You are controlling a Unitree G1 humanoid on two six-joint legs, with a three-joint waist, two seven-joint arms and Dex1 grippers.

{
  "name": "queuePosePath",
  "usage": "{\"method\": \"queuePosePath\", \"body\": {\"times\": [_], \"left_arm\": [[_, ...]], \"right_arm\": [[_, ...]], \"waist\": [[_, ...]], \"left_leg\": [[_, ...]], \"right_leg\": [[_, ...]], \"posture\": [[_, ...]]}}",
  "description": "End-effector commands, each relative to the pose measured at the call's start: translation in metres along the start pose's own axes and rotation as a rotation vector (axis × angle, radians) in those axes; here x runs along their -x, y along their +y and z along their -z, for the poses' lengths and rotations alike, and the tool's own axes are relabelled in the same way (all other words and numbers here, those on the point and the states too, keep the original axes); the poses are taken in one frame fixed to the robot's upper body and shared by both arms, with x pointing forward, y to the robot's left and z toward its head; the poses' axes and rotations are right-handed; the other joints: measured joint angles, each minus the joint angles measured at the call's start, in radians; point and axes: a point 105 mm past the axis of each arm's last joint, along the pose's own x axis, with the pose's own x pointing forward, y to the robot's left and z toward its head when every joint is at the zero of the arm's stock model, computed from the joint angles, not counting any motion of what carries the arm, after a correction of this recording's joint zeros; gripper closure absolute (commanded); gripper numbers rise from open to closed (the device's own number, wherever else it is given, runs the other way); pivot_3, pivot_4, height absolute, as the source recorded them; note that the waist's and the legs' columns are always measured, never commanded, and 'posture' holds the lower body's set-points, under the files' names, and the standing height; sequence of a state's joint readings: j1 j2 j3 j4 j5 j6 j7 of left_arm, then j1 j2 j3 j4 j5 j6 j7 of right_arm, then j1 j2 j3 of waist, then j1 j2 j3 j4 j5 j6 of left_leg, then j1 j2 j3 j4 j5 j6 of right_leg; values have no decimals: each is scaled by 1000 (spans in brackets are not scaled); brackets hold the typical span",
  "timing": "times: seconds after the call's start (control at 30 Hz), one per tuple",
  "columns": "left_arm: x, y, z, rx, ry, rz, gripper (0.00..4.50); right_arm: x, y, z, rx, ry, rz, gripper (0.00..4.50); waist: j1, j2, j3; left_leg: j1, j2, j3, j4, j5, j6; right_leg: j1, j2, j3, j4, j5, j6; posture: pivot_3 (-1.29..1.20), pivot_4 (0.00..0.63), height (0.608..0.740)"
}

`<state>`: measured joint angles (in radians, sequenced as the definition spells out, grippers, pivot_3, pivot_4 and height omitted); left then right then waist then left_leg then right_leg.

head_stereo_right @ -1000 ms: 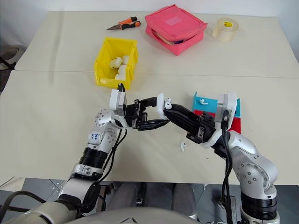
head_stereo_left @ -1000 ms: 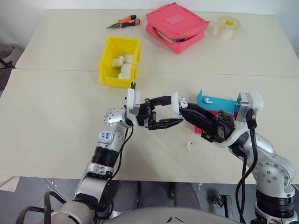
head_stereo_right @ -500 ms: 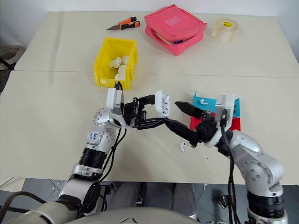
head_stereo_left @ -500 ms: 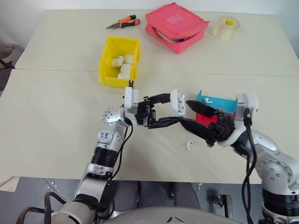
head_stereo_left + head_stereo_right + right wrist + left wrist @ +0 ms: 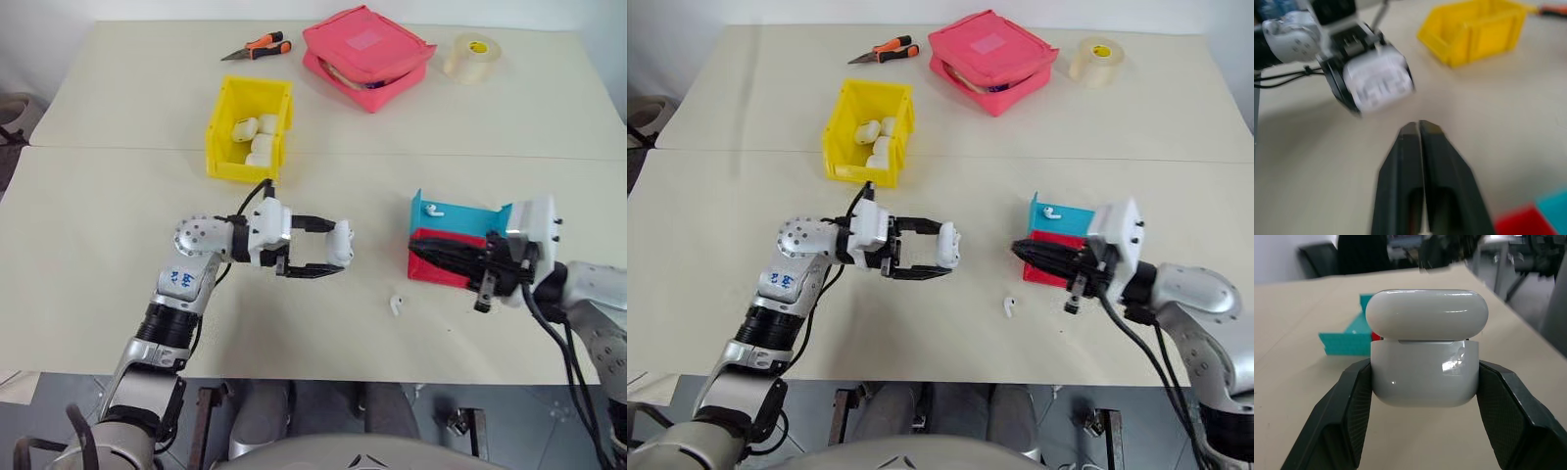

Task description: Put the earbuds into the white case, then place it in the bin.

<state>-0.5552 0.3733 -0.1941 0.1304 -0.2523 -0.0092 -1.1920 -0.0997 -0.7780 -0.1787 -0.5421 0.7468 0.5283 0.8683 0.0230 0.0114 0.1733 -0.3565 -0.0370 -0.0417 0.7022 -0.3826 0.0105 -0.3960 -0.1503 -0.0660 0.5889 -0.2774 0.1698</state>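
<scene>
the left gripper (image 5: 328, 245) sits in the middle of the frame and squeezes the white case (image 5: 1425, 348) between its 2 fingers; the right gripper (image 5: 1419, 128) at the lower right has its fingers pressed together and holds nothing; 1 earbud (image 5: 396, 305) lies on the table (image 5: 98, 245) between them; the yellow bin (image 5: 251, 128) is at the upper left.

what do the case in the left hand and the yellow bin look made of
The white case: looks like hard glossy plastic, with bright highlights on its smooth rounded shell. The bin: probably moulded plastic, evenly bright yellow with thin stiff walls and a duller sheen.
</scene>
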Motion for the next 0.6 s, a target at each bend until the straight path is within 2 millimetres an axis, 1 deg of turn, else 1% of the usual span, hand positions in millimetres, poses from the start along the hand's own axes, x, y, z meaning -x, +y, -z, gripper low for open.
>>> {"method": "queuePosePath", "body": {"times": [0.03, 0.1, 0.17, 0.23, 0.33, 0.43, 0.53, 0.6], "left_arm": [[-14, -1, -6, -47, 49, 41, 1700], [-21, -4, -7, -39, 50, 55, 1700], [-25, -6, -7, -44, 50, 66, 1700], [-25, -6, -7, -42, 58, 68, 1700], [-26, -4, -5, -52, 60, 53, 1700], [-24, -1, -5, -65, 46, 31, 1700], [-22, 2, -8, -65, 6, 0, 1700], [-19, 7, -12, -87, -20, -38, 1700]], "right_arm": [[-22, 8, -13, 79, -2, -35, 4476], [-33, 11, -18, 74, -19, -65, 4476], [-40, 15, -19, 68, -14, -96, 4476], [-44, 15, -17, 64, 7, -99, 4476], [-45, 12, -11, 42, 37, -79, 4476], [-39, 5, 1, 9, 64, -35, 4476], [-24, -1, 13, 9, 99, 10, 4476], [-12, -11, 18, 37, 113, 81, 4476]], "waist": [[0, 0, 0], [0, 0, 0], [1, 0, 0], [3, 0, 0], [3, 0, 0], [2, 0, 0], [3, 0, 0], [3, 0, 0]], "left_leg": [[0, 0, 0, 0, 0, 0], [0, 0, 0, 0, 0, 0], [0, 0, 0, -1, 0, 0], [0, 0, -1, -1, 0, 0], [-1, -1, -1, -1, 0, 0], [-1, -1, -1, -1, 0, 0], [-1, -1, -1, -1, 0, 0], [-1, -1, 0, -1, 0, 0]], "right_leg": [[0, 0, 0, 0, 0, 0], [0, 0, 0, 0, 0, 0], [0, 0, 0, -1, 0, 0], [0, 0, 0, -1, 0, 0], [0, -1, 0, -1, 0, 0], [0, -1, -1, -1, 0, 0], [0, -1, -1, -1, 0, 0], [0, -1, -1, -1, 0, 0]], "posture": [[0, 150, 740], [0, 150, 740], [0, 150, 740], [0, 150, 740], [0, 150, 740], [0, 150, 740], [0, 150, 740], [0, 150, 740]]}}
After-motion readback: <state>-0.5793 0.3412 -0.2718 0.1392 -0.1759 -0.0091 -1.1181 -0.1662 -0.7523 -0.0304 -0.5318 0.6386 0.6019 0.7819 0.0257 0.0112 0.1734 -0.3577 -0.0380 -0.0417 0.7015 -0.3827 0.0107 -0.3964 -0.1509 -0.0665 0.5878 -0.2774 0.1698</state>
